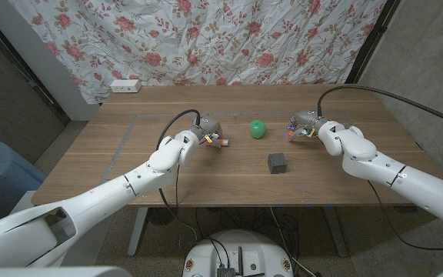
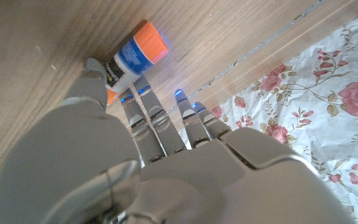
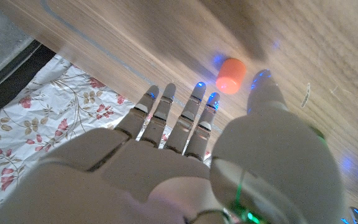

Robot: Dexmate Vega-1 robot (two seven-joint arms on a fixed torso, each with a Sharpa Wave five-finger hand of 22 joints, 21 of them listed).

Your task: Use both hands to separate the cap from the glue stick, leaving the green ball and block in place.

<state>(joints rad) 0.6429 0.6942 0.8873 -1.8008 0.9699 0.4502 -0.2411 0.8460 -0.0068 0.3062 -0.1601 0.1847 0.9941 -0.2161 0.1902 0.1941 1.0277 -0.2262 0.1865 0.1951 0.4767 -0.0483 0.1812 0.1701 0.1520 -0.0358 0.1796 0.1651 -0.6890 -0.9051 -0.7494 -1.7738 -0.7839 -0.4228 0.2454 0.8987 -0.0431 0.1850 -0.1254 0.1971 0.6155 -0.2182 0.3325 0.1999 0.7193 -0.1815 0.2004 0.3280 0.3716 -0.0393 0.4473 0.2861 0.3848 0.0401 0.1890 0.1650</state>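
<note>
Left hand (image 2: 135,155) touching glue stick (image 2: 132,59), grip unclear; right hand (image 3: 185,149) spread beside cap (image 3: 230,75); ball (image 1: 258,128), block (image 1: 277,162) on table (image 1: 114,154).

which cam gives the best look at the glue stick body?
Left wrist view: the glue stick is between the left hand's thumb and fingers, label and orange end clear. In the head view it's a small speck at that hand. The right wrist view shows an orange cap instead.
</note>
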